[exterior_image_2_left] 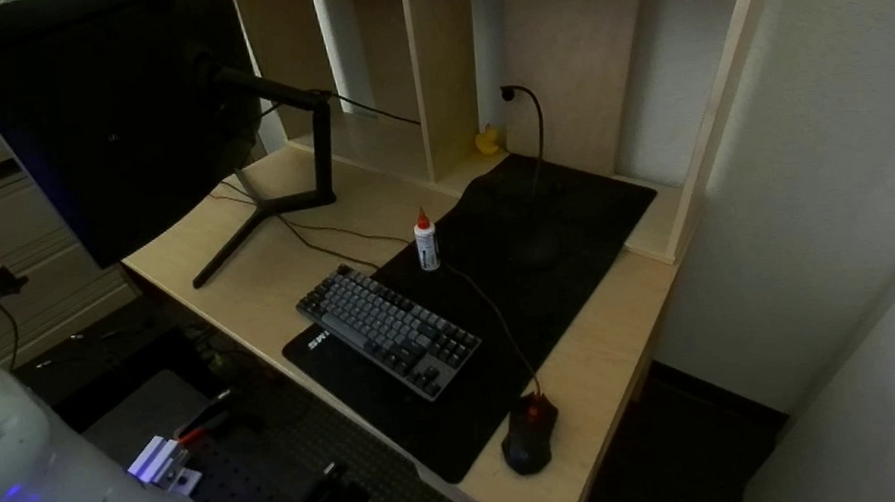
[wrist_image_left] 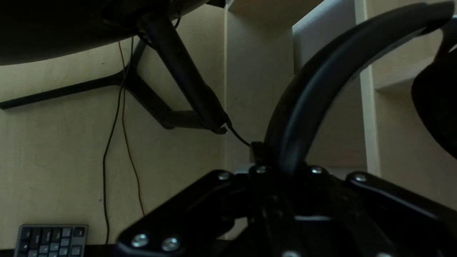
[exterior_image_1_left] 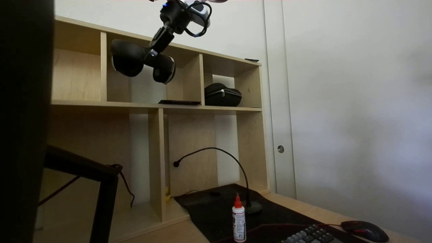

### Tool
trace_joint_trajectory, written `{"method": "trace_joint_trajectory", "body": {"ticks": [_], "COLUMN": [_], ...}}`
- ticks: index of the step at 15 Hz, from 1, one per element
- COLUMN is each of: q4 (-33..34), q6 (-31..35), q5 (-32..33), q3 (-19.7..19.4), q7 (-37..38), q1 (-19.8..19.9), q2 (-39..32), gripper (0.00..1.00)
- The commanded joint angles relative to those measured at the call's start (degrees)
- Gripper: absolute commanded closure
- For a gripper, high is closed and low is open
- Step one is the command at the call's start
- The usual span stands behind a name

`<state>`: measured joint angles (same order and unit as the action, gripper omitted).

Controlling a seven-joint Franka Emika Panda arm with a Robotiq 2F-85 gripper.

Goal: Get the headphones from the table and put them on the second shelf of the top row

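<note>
The tool (exterior_image_1_left: 152, 53) pinches the headphones (exterior_image_1_left: 133, 59) by the band (wrist_image_left: 310, 89), probably so the 2 cups (exterior_image_1_left: 164, 71) hang free to settle inside shelf 2 (exterior_image_1_left: 189, 77).

Light wooden table (exterior_image_2_left: 594, 335): black mat (exterior_image_2_left: 531, 292), mouse (exterior_image_2_left: 531, 435) just beside it, monitor stand (exterior_image_2_left: 293, 203), thin cables (wrist_image_left: 104, 178).

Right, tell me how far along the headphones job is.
Done: the headphones are off the table. In hand: the gripper holds their band, and in an exterior view they hang in front of the middle top shelf. Left: setting them on it and letting go.
</note>
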<state>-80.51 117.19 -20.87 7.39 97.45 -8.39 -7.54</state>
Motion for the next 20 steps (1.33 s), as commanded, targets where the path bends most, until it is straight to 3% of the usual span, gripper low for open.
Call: {"method": "trace_joint_trajectory", "body": {"ticks": [1, 2, 3, 5, 9, 16, 17, 19, 20], "q4": [1.57, 2.58, 1.35, 3.49, 16.10, 33.22, 24.10, 27.67, 26.99], "q6": [0.00, 0.00, 0.32, 1.08, -2.32, -2.78, -1.37, -1.37, -0.65], "q5": [0.28, 0.36, 0.77, 2.18, 5.71, 18.73, 16.52, 17.84, 18.03], "q3": [0.00, 0.00, -0.12, -0.58, -1.48, -2.78, -1.56, -1.82, -1.99], "q7": [0.69, 0.93, 0.98, 2.89, 7.66, 16.19, 14.01, 15.57, 15.51], "q1": [-0.13, -0.18, -0.19, -0.31, -1.02, -5.20, -3.60, -4.45, -4.36], "q2": [-1.27, -2.14, -1.93, -4.64, -13.50, -25.45, -20.27, -22.98, -23.11], "gripper": [0.84, 0.84, 0.96, 0.96, 0.96, 0.96, 0.84, 0.84, 0.96]}}
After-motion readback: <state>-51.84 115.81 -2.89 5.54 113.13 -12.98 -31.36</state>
